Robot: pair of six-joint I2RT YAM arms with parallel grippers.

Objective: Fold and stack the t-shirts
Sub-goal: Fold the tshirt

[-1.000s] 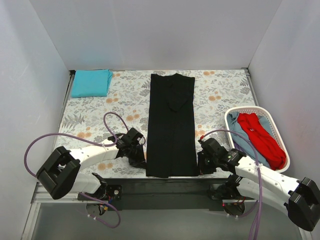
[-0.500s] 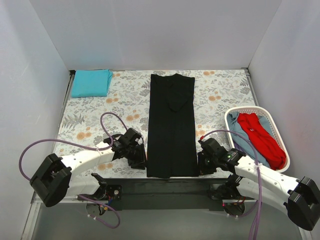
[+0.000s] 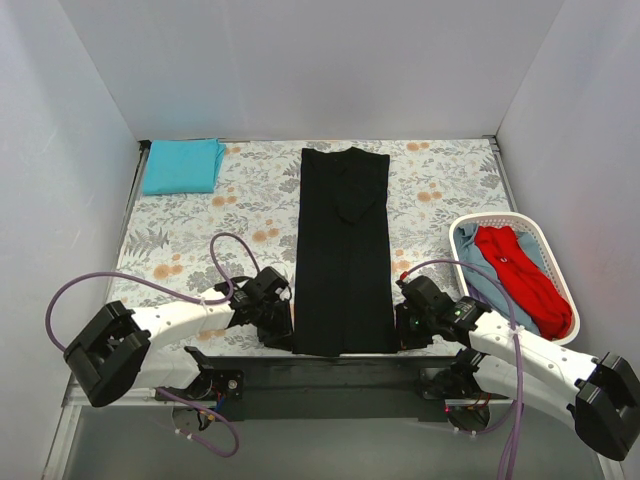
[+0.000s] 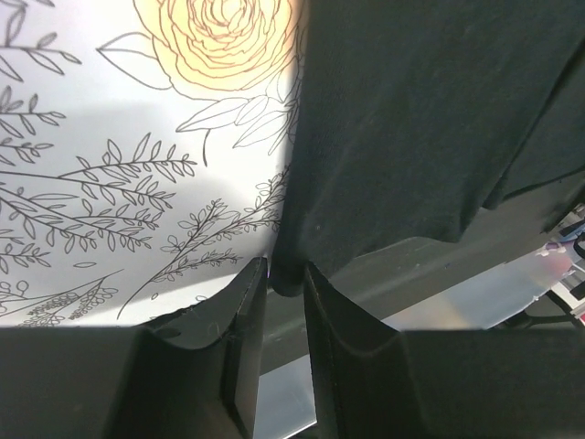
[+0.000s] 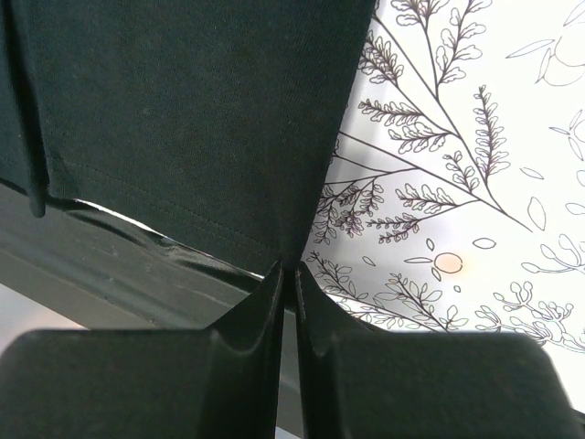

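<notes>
The black t-shirt (image 3: pixel 343 250) lies folded in a long narrow strip down the middle of the table, its hem at the near edge. My left gripper (image 3: pixel 281 326) is at its near-left corner; in the left wrist view the jaws (image 4: pixel 285 274) are closing on the rolled edge of the black cloth (image 4: pixel 430 119). My right gripper (image 3: pixel 401 326) is at the near-right corner, and its jaws (image 5: pixel 288 269) are shut on the hem of the black cloth (image 5: pixel 183 110). A folded teal t-shirt (image 3: pixel 182 165) lies at the back left. The red t-shirt (image 3: pixel 522 275) and the light-blue one (image 3: pixel 487 285) lie in the basket.
The white laundry basket (image 3: pixel 500 218) stands at the right edge of the table. The floral table covering (image 3: pixel 200 230) ends at a dark front rail (image 3: pixel 340 375) just below the shirt's hem. White walls enclose the table on three sides.
My left gripper has moved a little nearer, onto the black t-shirt's near-left corner. My right gripper has stayed at the near-right corner.
</notes>
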